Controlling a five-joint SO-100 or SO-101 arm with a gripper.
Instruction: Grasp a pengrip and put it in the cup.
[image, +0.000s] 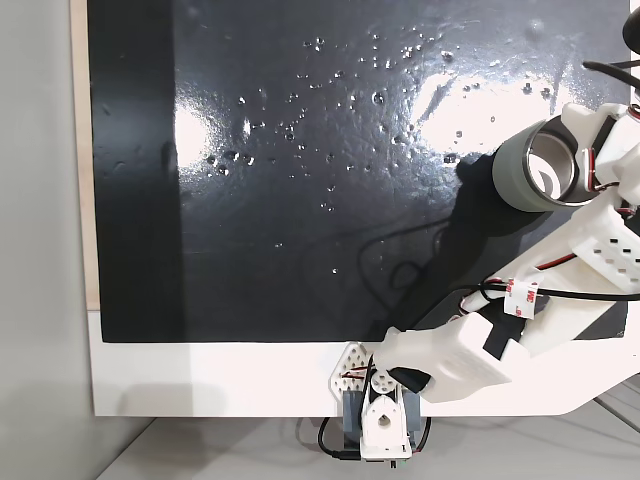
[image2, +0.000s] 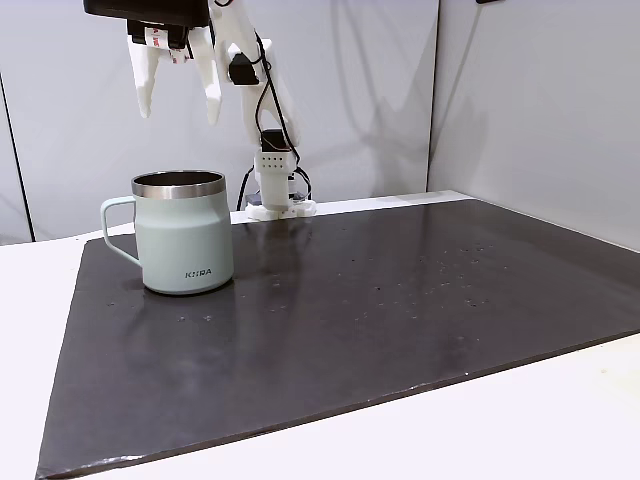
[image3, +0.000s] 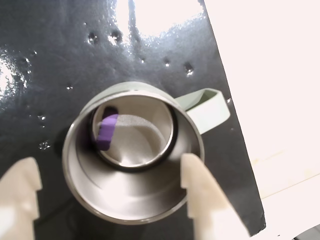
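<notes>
Wrist view is looking straight down into the cup (image3: 132, 152), where the purple pengrip (image3: 106, 131) is lying on the steel bottom at about nine o'clock, against the inner wall. Two white fingers (image3: 20, 187) are hanging spread wide apart and holding nothing, one at seven o'clock of the rim and the other at four o'clock; the handle is pointing toward two o'clock. In a fixed view the gripper (image2: 180, 97) is hovering above the cup (image2: 185, 235), clear of its rim. That mug is standing upright on the black mat (image2: 400, 300) covering the white table (image2: 560, 420).
</notes>
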